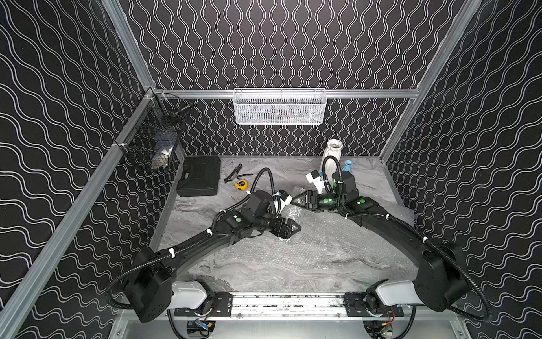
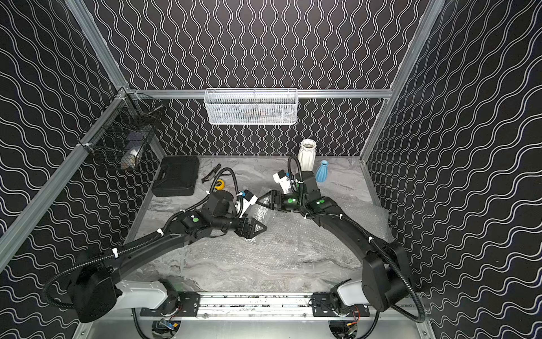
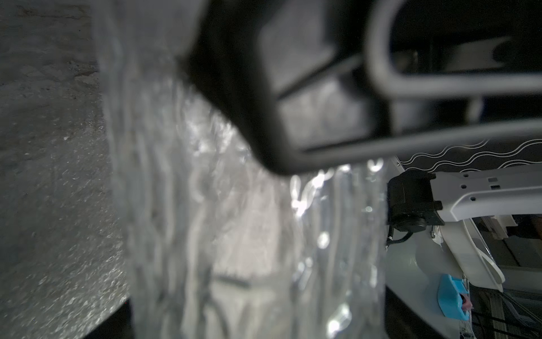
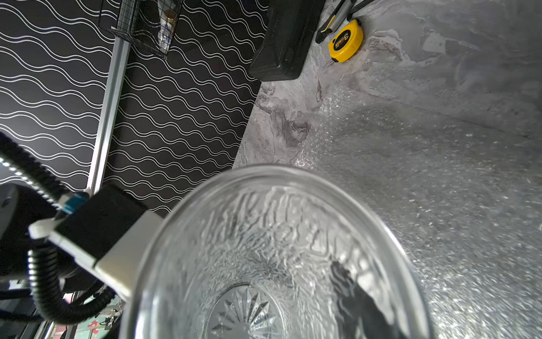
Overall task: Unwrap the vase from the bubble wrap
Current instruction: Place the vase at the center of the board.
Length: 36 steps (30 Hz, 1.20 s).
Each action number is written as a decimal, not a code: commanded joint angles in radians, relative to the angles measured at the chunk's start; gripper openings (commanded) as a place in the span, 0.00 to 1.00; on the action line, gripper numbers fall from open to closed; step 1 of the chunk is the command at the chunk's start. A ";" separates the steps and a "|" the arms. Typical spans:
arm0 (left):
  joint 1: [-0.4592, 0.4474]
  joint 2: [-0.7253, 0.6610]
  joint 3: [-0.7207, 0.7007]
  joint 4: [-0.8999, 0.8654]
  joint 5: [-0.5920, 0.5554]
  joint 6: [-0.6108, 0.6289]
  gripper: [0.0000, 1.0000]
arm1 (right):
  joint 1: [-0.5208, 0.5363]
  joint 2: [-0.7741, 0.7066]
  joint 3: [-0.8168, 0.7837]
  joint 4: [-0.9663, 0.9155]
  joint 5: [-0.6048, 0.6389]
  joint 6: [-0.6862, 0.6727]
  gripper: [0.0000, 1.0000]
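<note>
Two grippers are set over the bubble wrap (image 1: 322,243), which is spread flat on the marble table (image 1: 258,278). Toward the wrap's far edge, a clear glass vase (image 4: 264,249) is held on its side above the sheet. The left gripper (image 1: 289,230) is clamped across the vase's body. The right gripper (image 1: 296,199) is positioned at the vase's open mouth; whether it is gripping cannot be told. Beyond the wrap's far edge, a white vase (image 1: 333,158) and a blue vase (image 2: 322,171) are stood upright. Off the wrap's far left corner, a yellow tape measure (image 1: 241,184) and a black case (image 1: 199,179) are seen.
</note>
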<state>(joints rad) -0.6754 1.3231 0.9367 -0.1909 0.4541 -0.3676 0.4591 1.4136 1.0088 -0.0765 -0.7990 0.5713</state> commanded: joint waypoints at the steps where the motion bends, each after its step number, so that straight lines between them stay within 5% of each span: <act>1: -0.005 0.004 0.015 0.087 0.038 0.025 0.76 | 0.001 0.004 0.009 0.033 -0.022 -0.005 0.69; 9: -0.006 0.005 0.014 0.081 0.033 0.025 0.80 | 0.001 0.001 0.013 0.024 -0.013 -0.005 0.54; 15: -0.006 -0.020 0.008 0.041 -0.048 0.038 0.99 | 0.002 -0.031 0.011 0.002 0.057 -0.021 0.54; 26: -0.003 -0.114 0.061 -0.245 -0.442 0.055 1.00 | -0.065 0.011 0.117 -0.065 0.195 -0.132 0.54; 36: 0.110 -0.207 0.120 -0.479 -0.475 0.144 1.00 | -0.090 0.116 0.262 -0.048 0.355 -0.244 0.54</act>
<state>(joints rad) -0.5941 1.1355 1.0569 -0.5865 -0.0032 -0.2901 0.3752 1.5143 1.2385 -0.1822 -0.4858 0.3706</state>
